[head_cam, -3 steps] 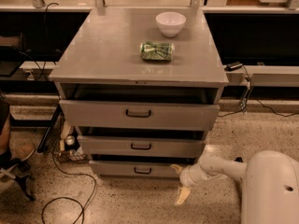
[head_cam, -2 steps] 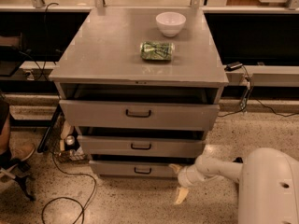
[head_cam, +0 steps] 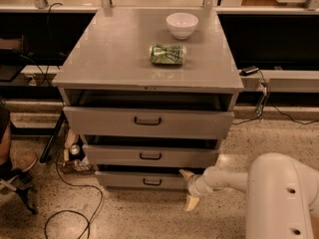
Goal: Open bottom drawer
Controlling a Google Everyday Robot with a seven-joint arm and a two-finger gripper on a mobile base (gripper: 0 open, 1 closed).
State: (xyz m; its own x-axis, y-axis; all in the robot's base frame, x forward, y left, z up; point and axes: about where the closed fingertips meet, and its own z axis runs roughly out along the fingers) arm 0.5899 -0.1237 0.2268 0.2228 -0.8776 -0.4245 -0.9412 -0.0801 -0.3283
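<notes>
The bottom drawer (head_cam: 124, 179) is the lowest grey front of the cabinet, with a small dark pull handle (head_cam: 152, 182). It stands slightly out from the cabinet, with a dark gap above it. My gripper (head_cam: 189, 188) is low, at the right end of the bottom drawer front, on a white arm (head_cam: 224, 178) that reaches in from the right. Its two cream fingers are spread open, the upper fingertip (head_cam: 186, 174) by the drawer's right upper corner and the lower one (head_cam: 191, 203) near the floor. It holds nothing.
The middle drawer (head_cam: 149, 156) and the top drawer (head_cam: 147, 121) also stand partly out. A white bowl (head_cam: 182, 25) and a green can (head_cam: 167, 54) lie on the cabinet top. Cables (head_cam: 70, 218) and a person's shoe (head_cam: 20, 163) are on the floor at the left.
My gripper has moved slightly left, closer to the right end of the bottom drawer front. The drawers have not visibly moved.
</notes>
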